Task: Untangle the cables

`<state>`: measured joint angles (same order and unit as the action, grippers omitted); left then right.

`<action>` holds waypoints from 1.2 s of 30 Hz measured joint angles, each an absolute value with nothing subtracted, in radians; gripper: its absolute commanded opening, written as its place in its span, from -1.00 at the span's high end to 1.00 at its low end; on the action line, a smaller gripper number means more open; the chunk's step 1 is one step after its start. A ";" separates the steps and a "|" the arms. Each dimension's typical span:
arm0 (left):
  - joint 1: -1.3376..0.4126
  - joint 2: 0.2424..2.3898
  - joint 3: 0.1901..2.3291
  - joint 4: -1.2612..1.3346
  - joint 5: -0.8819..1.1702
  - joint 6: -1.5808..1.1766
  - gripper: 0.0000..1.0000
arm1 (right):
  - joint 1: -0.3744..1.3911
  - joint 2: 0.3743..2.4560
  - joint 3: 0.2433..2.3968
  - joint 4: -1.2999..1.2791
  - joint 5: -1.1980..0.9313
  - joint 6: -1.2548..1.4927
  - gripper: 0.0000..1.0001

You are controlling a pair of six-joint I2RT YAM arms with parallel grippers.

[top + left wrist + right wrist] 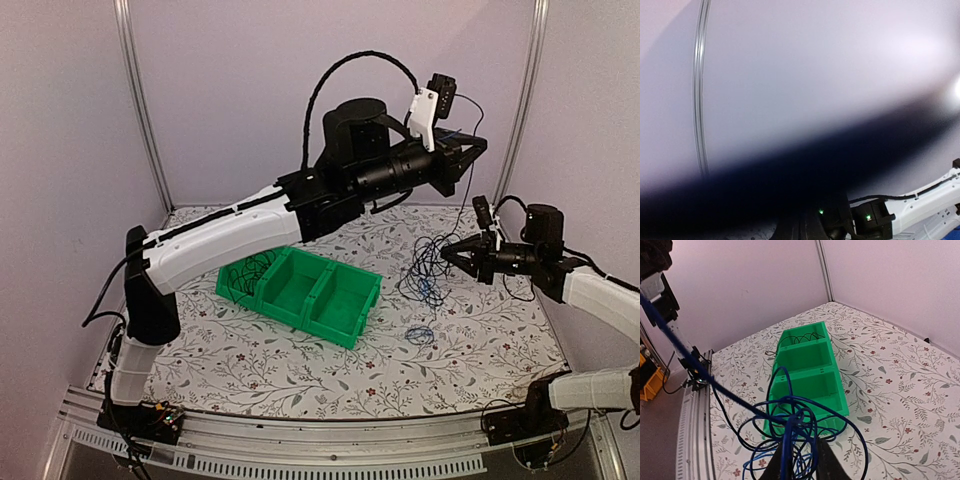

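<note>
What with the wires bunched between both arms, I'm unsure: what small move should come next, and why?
Probably close the right claw firmly on the tangle between its jaws before any pull. The left claw, shut, holds the blue cable up taut from that bunch, yet a firm right-side grip isn't evident.

The green bin (300,290) sat across the middle of the table (250,370), and the left arm (250,225) slanted over it toward the far right corner, barring the way above the bin, while the table in front of the bin and to its left lay open. To the right, the cables (432,262) hung in a loose tangle from the raised left gripper (472,150) down to the table, right before the right gripper (447,252), with a small blue coil (421,335) lying nearer. Walls (250,100) and corner posts (140,110) closed in the back and sides.
</note>
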<state>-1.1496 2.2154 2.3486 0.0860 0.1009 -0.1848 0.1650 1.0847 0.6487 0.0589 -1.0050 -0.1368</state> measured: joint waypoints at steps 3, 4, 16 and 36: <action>-1.150 2.217 2.359 0.073 0.101 -0.184 1.00 | 0.166 1.131 0.648 0.105 -0.988 -0.105 0.91; -1.150 2.220 2.375 0.062 0.099 -0.181 1.00 | 0.166 1.147 0.648 0.109 -0.976 -0.102 0.89; -1.167 2.186 2.487 0.012 -0.017 -0.067 1.00 | 0.064 1.360 0.679 0.028 -0.796 -0.151 0.67; -1.256 2.000 2.469 0.089 -0.245 0.247 1.00 | -0.126 1.657 0.843 -0.165 -0.461 -0.131 -0.23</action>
